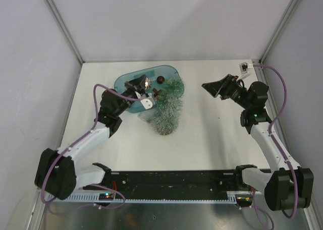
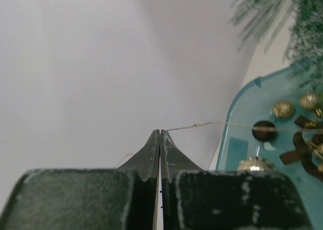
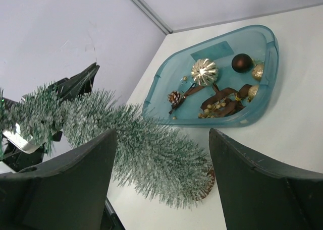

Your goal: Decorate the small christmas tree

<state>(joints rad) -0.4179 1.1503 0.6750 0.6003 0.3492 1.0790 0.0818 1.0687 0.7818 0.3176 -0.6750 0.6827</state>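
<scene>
Your tree point(image 1: 168, 111) lies slanted at the centre of the top view, its needles overlapping the right rim of the blue tub point(image 1: 166, 67) just above it. Its wood base is at the lower end, by the table point(image 1: 217, 139). In the tub sit a gold ball point(image 3: 204, 71), a dark ball point(image 3: 241, 62), a pine cone point(image 3: 174, 97) and brown ribbon point(image 3: 222, 96). Your left claw point(image 2: 160, 131), over the tub, is pinched fully closed on a thin gold thread point(image 2: 202, 125). Your right claw point(image 1: 212, 86), right of centre, gapes wide and holds nothing.
</scene>
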